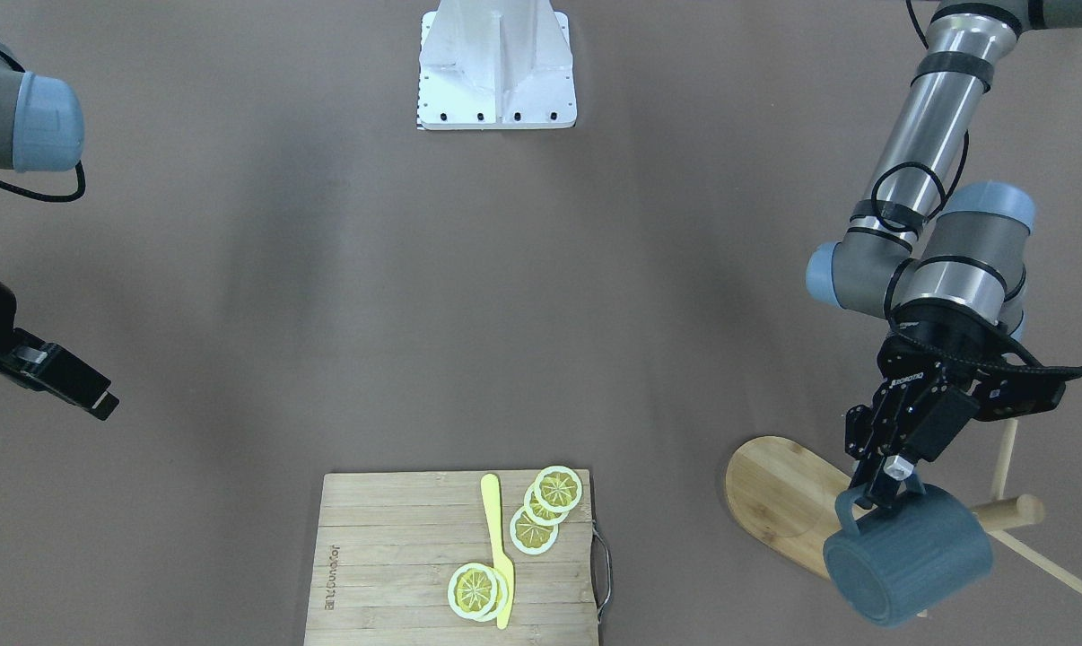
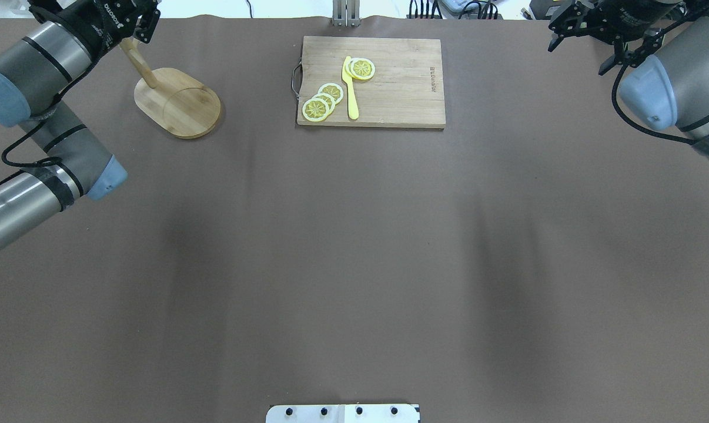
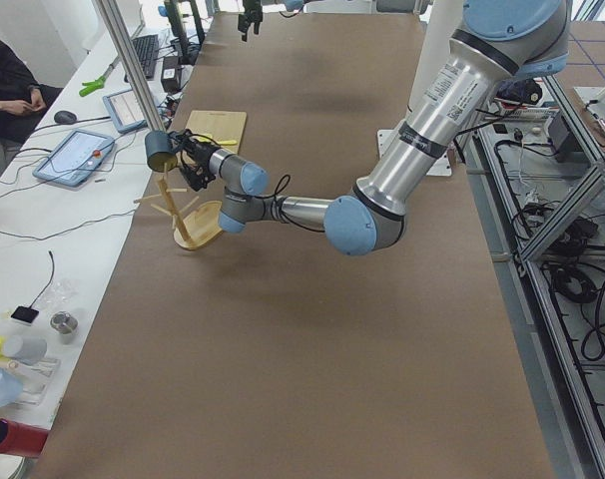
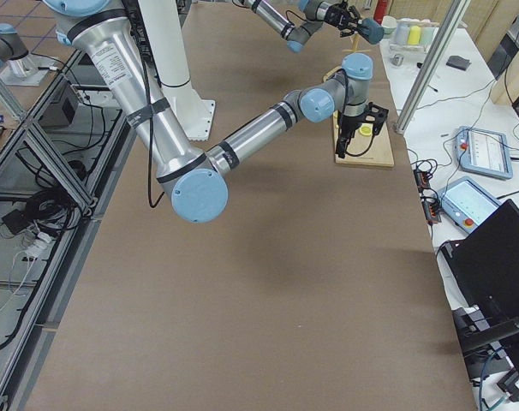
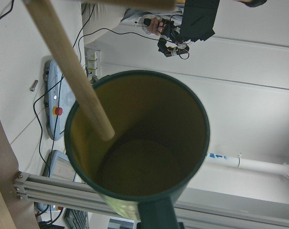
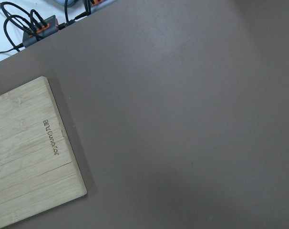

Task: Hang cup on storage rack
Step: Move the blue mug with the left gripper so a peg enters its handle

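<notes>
Slate-blue cup hangs just below the left gripper, fingers clamped on its handle, long axis tipped toward the storage rack; 1 peg slants across its open mouth.

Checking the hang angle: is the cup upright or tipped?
Tipped sideways: the left gripper holds the cup by its handle, mouth facing the wrist camera.

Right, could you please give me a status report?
Left gripper shut on cup handle. Cup aloft at rack. Right gripper away, jaws open. Peg crosses cup's mouth.
</notes>
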